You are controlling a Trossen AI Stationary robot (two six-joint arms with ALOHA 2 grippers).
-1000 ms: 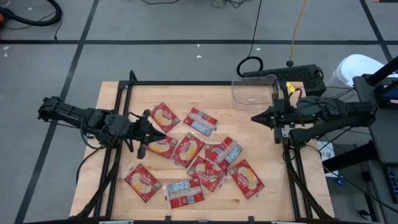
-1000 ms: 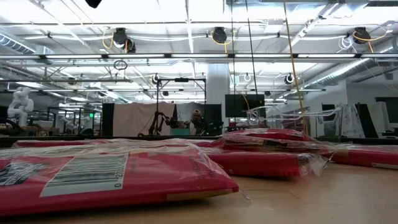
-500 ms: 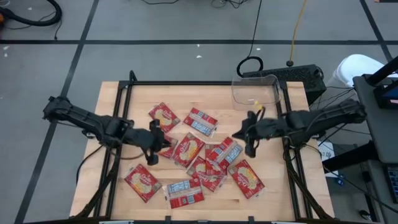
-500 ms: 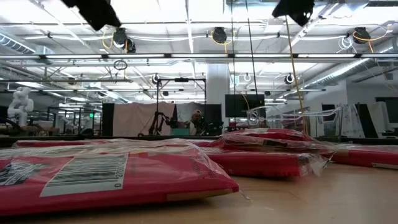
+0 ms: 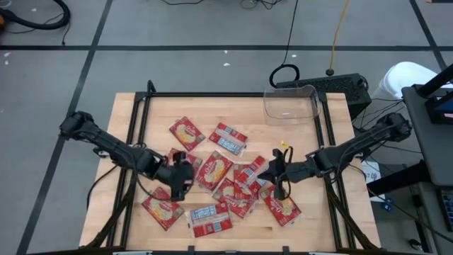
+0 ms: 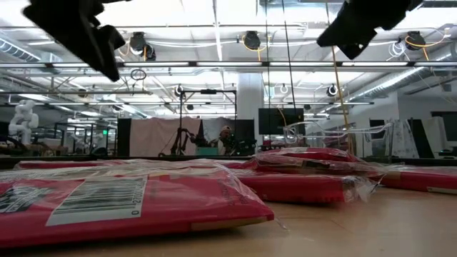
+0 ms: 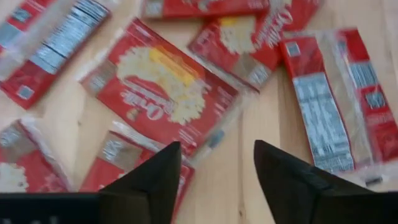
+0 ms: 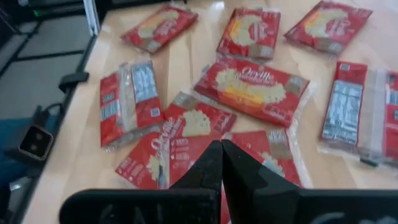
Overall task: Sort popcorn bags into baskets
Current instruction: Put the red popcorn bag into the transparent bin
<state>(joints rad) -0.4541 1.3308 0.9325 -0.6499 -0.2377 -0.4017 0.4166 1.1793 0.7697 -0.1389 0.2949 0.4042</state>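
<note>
Nothing is sorted yet: the clear basket (image 5: pixel 291 104) sits empty, every popcorn bag (image 5: pixel 212 170) scattered nearer me. My left gripper (image 7: pixel 214 163) hovers spread; my right gripper (image 8: pixel 222 163) pinched, empty.

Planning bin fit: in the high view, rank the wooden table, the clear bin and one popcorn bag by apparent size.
1. wooden table, largest by far.
2. clear bin, at the table's far edge.
3. popcorn bag, label side up, smaller than the bin.
</note>
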